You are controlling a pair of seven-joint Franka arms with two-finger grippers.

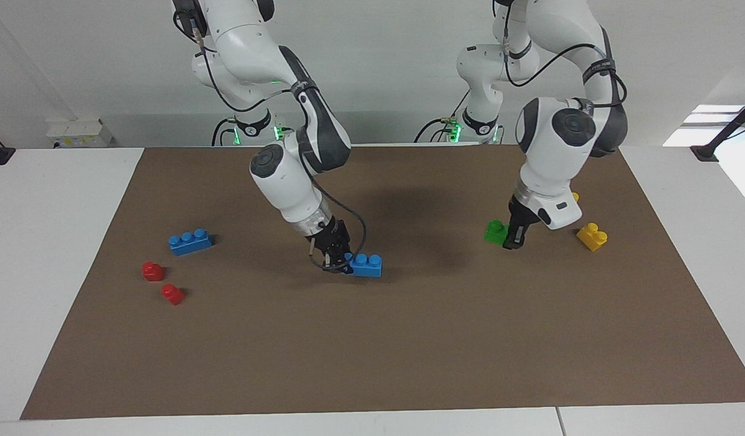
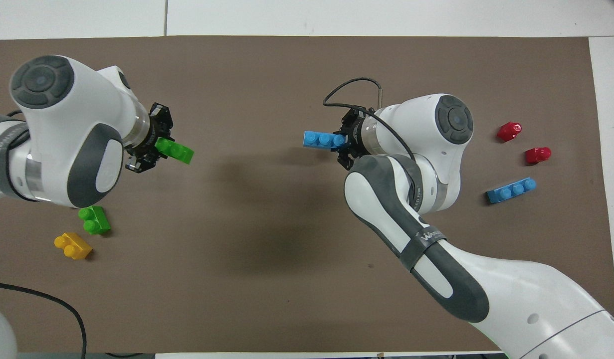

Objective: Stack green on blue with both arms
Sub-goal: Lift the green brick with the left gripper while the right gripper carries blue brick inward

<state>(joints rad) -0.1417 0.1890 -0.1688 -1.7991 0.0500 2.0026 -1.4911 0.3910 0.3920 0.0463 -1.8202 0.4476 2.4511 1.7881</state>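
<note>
A brown mat (image 1: 372, 363) is spread over a white table. The right gripper (image 1: 334, 259) is seen closed on one end of a blue brick (image 1: 366, 264) with three studs, at mid-mat. The left gripper (image 1: 515, 236) is seen closed on a green brick (image 1: 496, 232) with two studs, toward the left arm's end. Each brick is gripped at one end, probably so that the bricks can be brought together and green pressed onto blue.

The left arm (image 1: 551, 157) hides the second green brick and most of one yellow brick (image 1: 575, 197) in the facing view.
</note>
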